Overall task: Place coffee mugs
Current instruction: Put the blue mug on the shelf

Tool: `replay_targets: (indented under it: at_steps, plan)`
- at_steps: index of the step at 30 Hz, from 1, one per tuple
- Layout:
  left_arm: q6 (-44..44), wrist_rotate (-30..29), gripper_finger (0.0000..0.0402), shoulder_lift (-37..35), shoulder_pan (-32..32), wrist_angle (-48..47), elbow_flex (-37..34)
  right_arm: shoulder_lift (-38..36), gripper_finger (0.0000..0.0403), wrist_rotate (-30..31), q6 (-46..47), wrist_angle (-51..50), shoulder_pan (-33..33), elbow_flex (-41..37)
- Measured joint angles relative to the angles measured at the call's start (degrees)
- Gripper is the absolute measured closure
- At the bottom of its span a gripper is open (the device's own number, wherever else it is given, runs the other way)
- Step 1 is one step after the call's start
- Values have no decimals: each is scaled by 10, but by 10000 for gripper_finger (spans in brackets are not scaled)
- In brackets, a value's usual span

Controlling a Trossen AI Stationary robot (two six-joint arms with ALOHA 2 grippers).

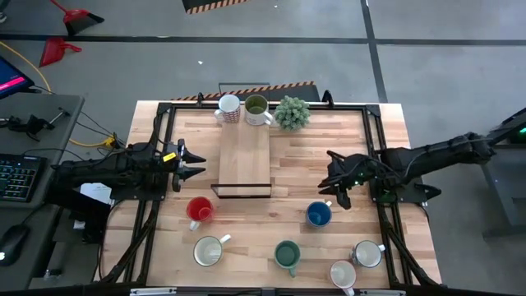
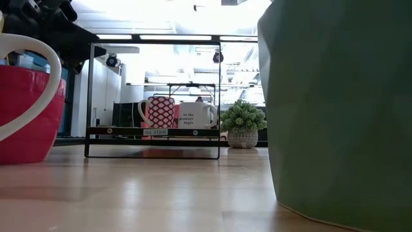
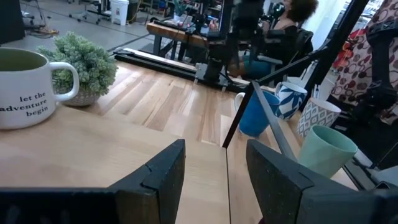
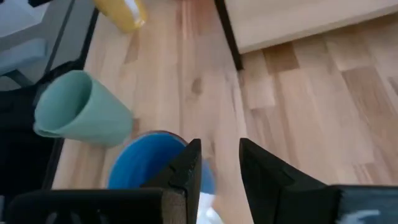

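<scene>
Left gripper (image 1: 197,162) hovers just left of the wooden shelf (image 1: 244,156), fingers spread apart with nothing between them, touching nothing. On the shelf's far end stand a patterned mug (image 1: 228,108) and an olive mug (image 1: 257,108), with the plant (image 1: 292,113) just right of them. In front of the shelf sits the red mug (image 1: 200,210); farther forward, a cream mug (image 1: 209,251) and a teal mug (image 1: 287,255). Right of the shelf, the right gripper (image 1: 337,196) hangs just behind the blue mug (image 1: 319,215), jaws parted and empty. Two more white mugs (image 1: 357,263) stand forward of it, at the table's right corner.

Risks, as I judge them: if the right gripper descends off-centre, a finger could strike the blue rim and tip or skid the mug. A thin rim grip may let it swing or slip during the lift. Setting it on the shelf near the two mugs could knock them or the plant.
</scene>
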Motion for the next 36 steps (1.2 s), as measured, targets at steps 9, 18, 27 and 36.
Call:
replay_targets:
  at_steps: [9, 18, 27, 36]
  plan:
    - [-15, 0, 243, 0, 0, 1, 0, 77, 316, 5, 16, -25, 48, 21]
    - [-15, 0, 243, 0, 0, 26, 0, 127, 316, 11, 26, -24, 74, 21]
    - [-15, 0, 243, 0, 0, 25, 0, 171, 316, 42, 39, -16, 85, 21]
    - [-14, 0, 243, 0, 0, 24, 0, 229, 316, 42, 39, 37, 84, 21]
